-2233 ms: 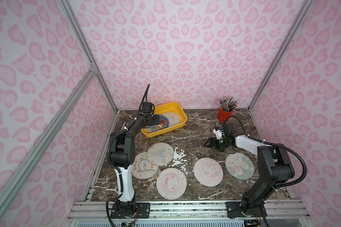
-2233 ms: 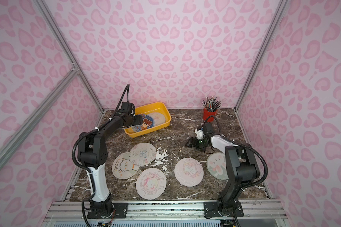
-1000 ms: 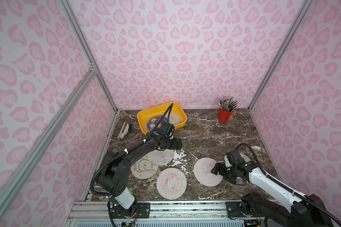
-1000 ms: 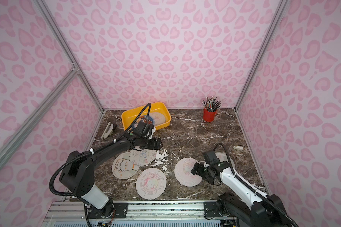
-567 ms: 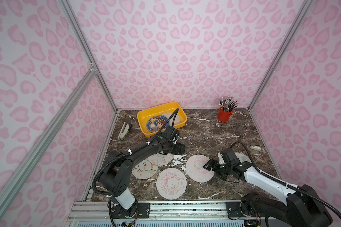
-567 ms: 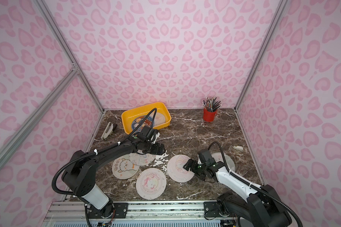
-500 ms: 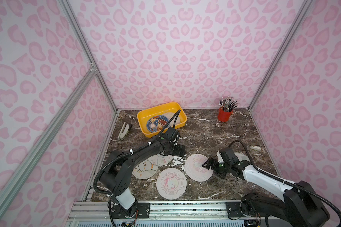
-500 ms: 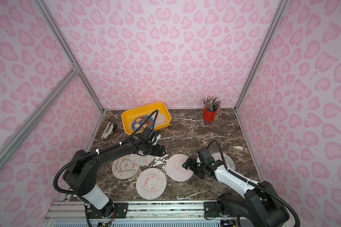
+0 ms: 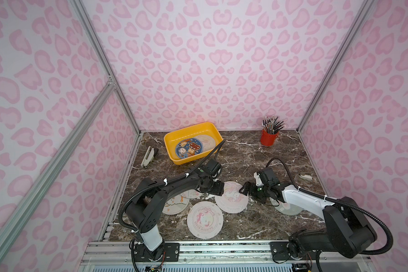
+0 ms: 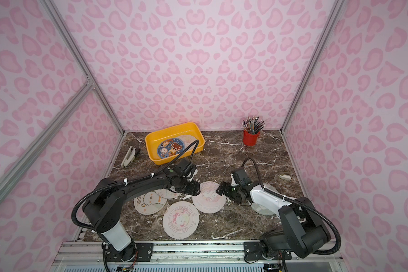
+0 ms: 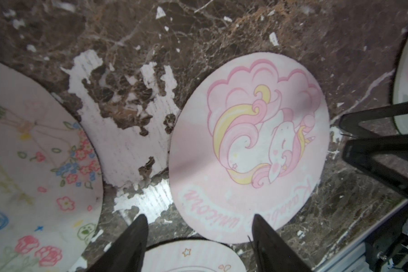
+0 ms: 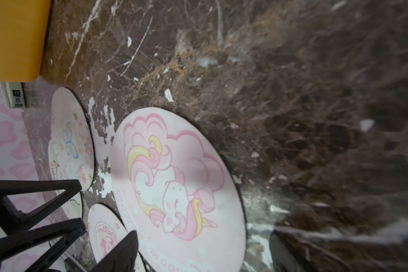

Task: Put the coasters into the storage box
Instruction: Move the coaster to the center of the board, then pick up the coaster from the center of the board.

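- The dark brown marble tabletop (image 9: 245, 150) carries everything. 2 black arms reach in low and meet over its middle.
- The shallow yellow plastic storage box (image 9: 186, 161) sits beyond the left gripper (image 11: 201, 233), well apart from it. It is farther again from the right gripper (image 12: 203, 249).
- The pale pink round unicorn coaster (image 9: 231, 197) lies flat on the marble between the 2 grippers. The left gripper is at its box-side rim and the right gripper at the opposite rim.
- Both wrist views show each gripper's black fingers spread with nothing pinched. The coaster's near edge reaches in between each pair.
- The disc is round, so no long axis guides the grip. It is thin and flat, so I judge that a finger must get under the rim.
- Both grippers are equally close to this coaster. The left is closer to the box, so I judge it better placed to carry the coaster there.
- Counts, in both top views:
  - 1 storage box.
  - 7 coasters in sight, 5 of them on the marble: the unicorn one, a pink-ringed one (image 9: 205, 219) nearer the left arm's base, a cream animal one (image 9: 174, 205), a floral one (image 9: 193, 194) partly under the left arm, and a pale one (image 9: 287, 208) partly under the right arm.
  - 2 in the box: the blue toast-character disc (image 9: 189, 148) overlapping a pale one (image 9: 206, 141).
  - 1 red pencil cup (image 9: 268, 139), far beyond the right gripper.
  - 1 grey clip-like tool (image 9: 147, 156) and 1 small beige object (image 9: 305, 175).
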You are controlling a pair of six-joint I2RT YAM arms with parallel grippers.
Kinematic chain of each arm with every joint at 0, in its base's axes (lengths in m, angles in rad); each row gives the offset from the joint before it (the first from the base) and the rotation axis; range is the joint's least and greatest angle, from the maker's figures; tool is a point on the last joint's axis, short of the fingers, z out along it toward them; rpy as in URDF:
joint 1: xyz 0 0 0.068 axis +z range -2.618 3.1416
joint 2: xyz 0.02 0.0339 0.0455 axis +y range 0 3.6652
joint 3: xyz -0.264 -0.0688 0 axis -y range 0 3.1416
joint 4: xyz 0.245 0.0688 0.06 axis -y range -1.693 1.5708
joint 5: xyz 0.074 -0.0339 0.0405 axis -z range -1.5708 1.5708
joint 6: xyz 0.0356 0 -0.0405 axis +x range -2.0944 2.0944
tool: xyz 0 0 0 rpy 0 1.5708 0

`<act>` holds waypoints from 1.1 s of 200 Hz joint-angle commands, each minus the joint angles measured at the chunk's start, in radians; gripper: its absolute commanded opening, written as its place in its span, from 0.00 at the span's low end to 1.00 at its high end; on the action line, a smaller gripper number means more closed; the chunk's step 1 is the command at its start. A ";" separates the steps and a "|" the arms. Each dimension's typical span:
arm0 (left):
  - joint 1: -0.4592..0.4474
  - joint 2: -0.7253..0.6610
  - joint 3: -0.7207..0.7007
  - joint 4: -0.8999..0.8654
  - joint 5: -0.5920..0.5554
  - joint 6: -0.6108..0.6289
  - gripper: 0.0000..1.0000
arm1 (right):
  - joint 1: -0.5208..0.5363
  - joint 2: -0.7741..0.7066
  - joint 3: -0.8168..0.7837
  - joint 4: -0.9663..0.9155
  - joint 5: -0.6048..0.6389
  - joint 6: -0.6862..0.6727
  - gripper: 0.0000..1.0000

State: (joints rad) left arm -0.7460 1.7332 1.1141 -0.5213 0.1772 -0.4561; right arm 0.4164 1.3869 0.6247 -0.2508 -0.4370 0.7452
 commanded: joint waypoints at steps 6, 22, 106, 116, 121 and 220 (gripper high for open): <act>-0.006 0.030 -0.016 -0.014 -0.035 -0.023 0.67 | -0.020 -0.004 0.003 -0.097 0.008 -0.110 0.84; -0.007 0.052 -0.019 0.007 -0.028 -0.027 0.63 | -0.031 0.007 0.004 -0.099 -0.012 -0.134 0.80; -0.024 0.107 -0.004 0.024 -0.007 -0.042 0.47 | 0.007 0.097 -0.006 -0.028 -0.075 -0.143 0.68; -0.026 0.109 -0.008 0.023 -0.007 -0.045 0.46 | 0.009 0.102 -0.008 -0.024 -0.074 -0.139 0.66; -0.027 0.109 -0.009 0.022 -0.009 -0.046 0.46 | 0.008 0.102 -0.009 -0.021 -0.074 -0.137 0.66; -0.028 0.110 -0.016 0.027 -0.014 -0.059 0.39 | 0.009 0.106 -0.010 -0.009 -0.070 -0.128 0.34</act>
State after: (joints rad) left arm -0.7719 1.8305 1.1114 -0.4702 0.1528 -0.5045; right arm 0.4229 1.4879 0.6247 -0.1852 -0.5381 0.6106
